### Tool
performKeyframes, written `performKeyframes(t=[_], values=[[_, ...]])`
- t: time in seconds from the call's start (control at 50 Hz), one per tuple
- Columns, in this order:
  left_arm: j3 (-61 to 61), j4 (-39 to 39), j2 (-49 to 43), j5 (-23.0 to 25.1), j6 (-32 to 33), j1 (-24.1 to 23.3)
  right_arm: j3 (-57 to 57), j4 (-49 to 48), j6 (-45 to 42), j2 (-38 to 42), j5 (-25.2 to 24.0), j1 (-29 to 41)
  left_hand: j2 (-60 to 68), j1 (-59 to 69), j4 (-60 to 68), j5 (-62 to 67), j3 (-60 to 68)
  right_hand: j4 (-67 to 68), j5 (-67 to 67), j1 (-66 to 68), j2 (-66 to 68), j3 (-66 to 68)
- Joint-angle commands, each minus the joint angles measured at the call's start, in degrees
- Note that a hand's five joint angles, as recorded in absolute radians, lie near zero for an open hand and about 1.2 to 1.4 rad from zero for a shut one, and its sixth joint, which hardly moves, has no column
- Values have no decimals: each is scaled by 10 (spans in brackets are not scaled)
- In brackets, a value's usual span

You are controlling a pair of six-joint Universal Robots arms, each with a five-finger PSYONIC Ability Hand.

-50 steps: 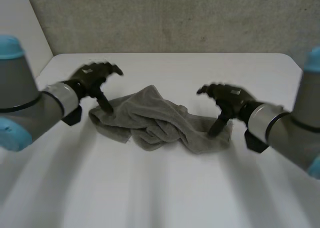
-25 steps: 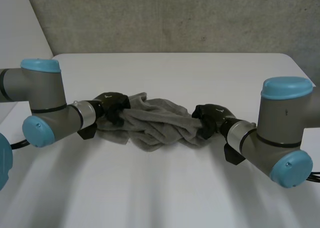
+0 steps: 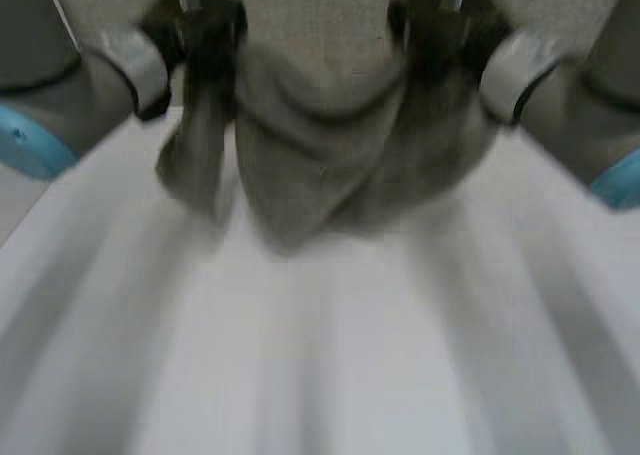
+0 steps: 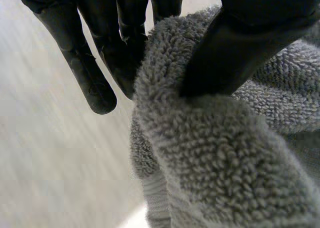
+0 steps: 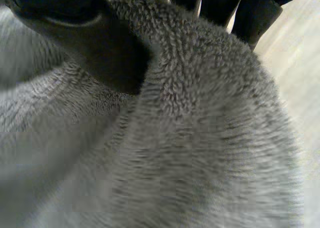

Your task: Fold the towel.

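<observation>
The grey towel (image 3: 320, 165) hangs in the air above the white table (image 3: 330, 365), sagging in the middle between both hands. My left hand (image 3: 205, 35) holds its left end high up; in the left wrist view the thumb (image 4: 240, 42) presses the fluffy towel (image 4: 225, 153) against the fingers (image 4: 125, 47). My right hand (image 3: 435, 30) holds the right end at the same height; in the right wrist view its thumb (image 5: 85, 32) pinches the towel (image 5: 175, 138) against the fingers (image 5: 250, 12).
A grey textured wall (image 3: 340, 25) stands behind the table. Both grey forearms (image 3: 70, 85) with blue caps (image 3: 615, 180) reach in from the sides.
Both hands closed on the towel's ends on the table, then lifted it; the towel now hangs in the air, nearer the camera.
</observation>
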Motion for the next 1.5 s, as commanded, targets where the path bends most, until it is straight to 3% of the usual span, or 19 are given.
performKeyframes(t=[0.02,0.28,0.3,0.32,0.34,0.36,0.38,0.46,0.48,0.5,0.52,0.54,0.56,0.58,0.7,0.88,1.02,1.26,1.5], values=[[-33,95,99,-28,-61,-21,89,-150,71,-118,-20,-5,76,79,31,62,34,40,41,47,65,48],[-486,244,171,-20,-40,-2,315,-143,-13,-117,-102,-4,76,79,31,62,34,40,41,47,65,48],[-535,260,171,-20,-30,-2,341,-136,-45,-104,-104,-2,-3,0,-49,-17,-45,40,41,47,65,48],[-576,270,171,-19,-13,-1,363,-122,-84,-84,-106,0,-201,-198,-246,-215,-243,40,41,47,65,48],[-577,270,171,-19,-13,-1,363,-122,-85,-84,-106,0,-203,-200,-248,-216,-245,40,41,47,65,48],[-611,276,169,-19,9,-1,381,-104,-127,-61,-105,1,-417,-415,-463,-431,-459,40,41,47,65,48],[-640,277,168,-19,38,-1,395,-84,-171,-43,-105,3,-510,-507,-555,-523,-551,40,41,47,65,48],[-674,276,169,-20,102,-1,412,-42,-249,-23,-103,4,-576,-573,-621,-590,-618,40,41,47,65,48],[-680,275,171,-20,126,-2,414,-24,-269,-19,-101,5,-588,-585,-633,-602,-630,-11,-10,-4,14,-3],[-680,275,173,-22,148,-2,412,-10,-268,-19,-98,5,-593,-590,-638,-607,-635,-180,-178,-173,-155,-171],[-680,275,173,-22,148,-2,411,-10,-268,-19,-98,5,-593,-590,-638,-607,-635,-181,-180,-175,-156,-173],[-678,274,176,-23,161,-2,410,-3,-257,-23,-96,5,-593,-590,-638,-607,-635,-504,-503,-498,-479,-496],[-678,274,176,-23,161,-2,410,-3,-257,-23,-95,5,-593,-590,-638,-607,-635,-508,-506,-501,-483,-500],[-672,274,190,-24,165,1,408,-3,-242,-28,-93,4,-595,-592,-640,-608,-636,-660,-659,-653,-635,-652],[-636,270,235,-23,163,27,404,-4,-176,-68,-93,2,-600,-597,-645,-613,-641,-660,-659,-653,-635,-652],[-560,237,227,-21,163,16,402,-5,-84,-86,-81,-5,-603,-600,-648,-617,-645,-660,-659,-653,-635,-652],[-409,133,91,16,160,2,418,-5,6,-90,-29,-6,-606,-603,-651,-620,-648,-660,-659,-653,-635,-652],[-48,-58,-174,35,161,2,473,-8,3,-97,-37,-19,-605,-602,-650,-619,-647,-660,-659,-653,-635,-652],[111,-116,-302,38,166,11,503,-25,2,-99,-40,-49,-605,-602,-650,-619,-647,-660,-659,-653,-635,-652]])
